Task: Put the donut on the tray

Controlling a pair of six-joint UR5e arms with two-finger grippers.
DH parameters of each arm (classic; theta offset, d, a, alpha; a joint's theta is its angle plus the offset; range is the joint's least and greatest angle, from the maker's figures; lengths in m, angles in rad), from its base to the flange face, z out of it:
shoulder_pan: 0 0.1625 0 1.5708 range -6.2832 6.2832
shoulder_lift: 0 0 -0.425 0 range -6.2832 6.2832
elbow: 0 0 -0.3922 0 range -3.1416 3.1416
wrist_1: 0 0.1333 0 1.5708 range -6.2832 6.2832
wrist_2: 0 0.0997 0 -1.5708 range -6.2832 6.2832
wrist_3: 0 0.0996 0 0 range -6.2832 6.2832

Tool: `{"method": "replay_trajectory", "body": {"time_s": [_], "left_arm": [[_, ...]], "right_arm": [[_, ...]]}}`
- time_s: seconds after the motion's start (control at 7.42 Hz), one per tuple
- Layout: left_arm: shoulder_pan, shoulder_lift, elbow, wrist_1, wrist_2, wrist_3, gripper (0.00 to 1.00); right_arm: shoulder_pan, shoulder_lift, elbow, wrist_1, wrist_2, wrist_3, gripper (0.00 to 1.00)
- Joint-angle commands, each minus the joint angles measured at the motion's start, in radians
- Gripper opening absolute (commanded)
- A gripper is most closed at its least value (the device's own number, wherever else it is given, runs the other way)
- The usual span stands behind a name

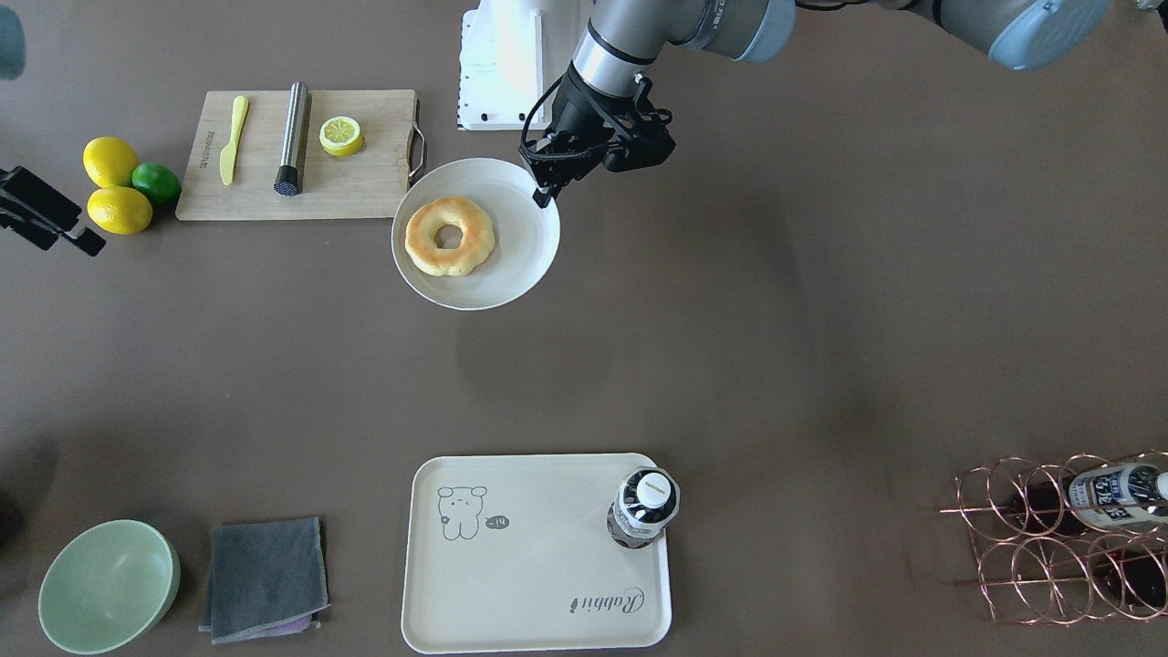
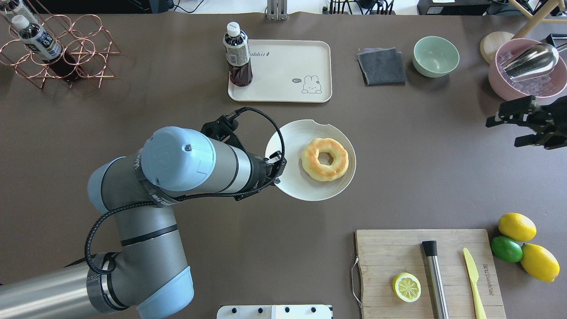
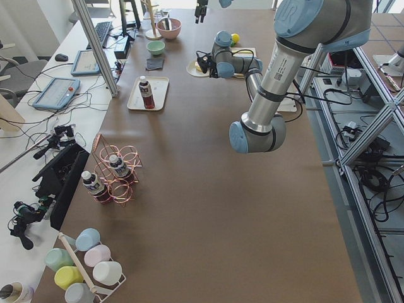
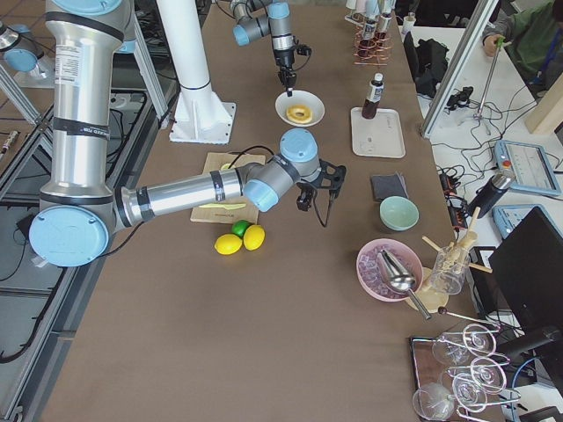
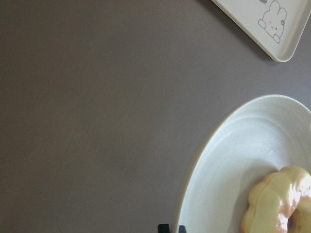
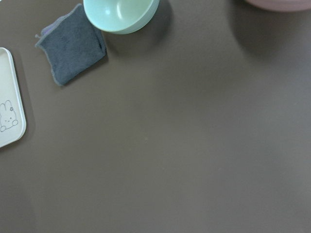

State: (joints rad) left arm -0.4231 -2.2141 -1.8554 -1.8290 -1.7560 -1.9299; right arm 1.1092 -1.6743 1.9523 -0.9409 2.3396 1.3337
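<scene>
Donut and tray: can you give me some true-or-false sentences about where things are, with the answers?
1. The donut lies on the round white plate. True.
2. The donut is on the tray. False: it is on the plate, far from the tray.
3. A bottle stands on the tray. True.
4. The lemon half sits in the green bowl. False: it is on the wooden cutting board.
5. The left arm's fingers are at the plate's rim. True.
</scene>
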Motion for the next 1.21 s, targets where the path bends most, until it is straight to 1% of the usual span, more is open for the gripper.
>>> {"method": "replay_trajectory", "body": {"time_s": [0.0, 0.13, 0.27, 0.4, 0.54, 0.67, 0.81, 0.94, 1.08], "left_arm": [[0.036, -0.035, 0.030, 0.014, 0.084, -0.056, 0.00], [0.064, -0.042, 0.030, 0.014, 0.122, -0.060, 0.00], [0.081, -0.044, 0.030, 0.013, 0.154, -0.079, 0.00], [0.092, -0.044, 0.030, 0.013, 0.167, -0.093, 0.00], [0.092, -0.047, 0.030, 0.011, 0.168, -0.093, 0.00], [0.092, -0.047, 0.030, 0.011, 0.168, -0.093, 0.00], [0.092, -0.047, 0.030, 0.011, 0.168, -0.092, 0.00], [0.092, -0.047, 0.030, 0.010, 0.168, -0.092, 0.00], [0.092, -0.045, 0.030, 0.010, 0.168, -0.092, 0.00]], "right_arm": [[-0.274, 0.008, 0.152, 0.021, -0.190, 0.411, 0.85], [-0.370, 0.030, 0.174, 0.017, -0.280, 0.488, 0.85], [-0.446, 0.075, 0.207, -0.057, -0.352, 0.552, 0.84], [-0.507, 0.155, 0.247, -0.216, -0.399, 0.618, 0.79], [-0.556, 0.207, 0.276, -0.320, -0.423, 0.672, 0.71], [-0.606, 0.208, 0.284, -0.326, -0.469, 0.715, 0.59], [-0.662, 0.218, 0.281, -0.328, -0.544, 0.763, 0.51], [-0.689, 0.238, 0.278, -0.331, -0.581, 0.771, 0.48], [-0.695, 0.246, 0.271, -0.331, -0.589, 0.777, 0.41]]}}
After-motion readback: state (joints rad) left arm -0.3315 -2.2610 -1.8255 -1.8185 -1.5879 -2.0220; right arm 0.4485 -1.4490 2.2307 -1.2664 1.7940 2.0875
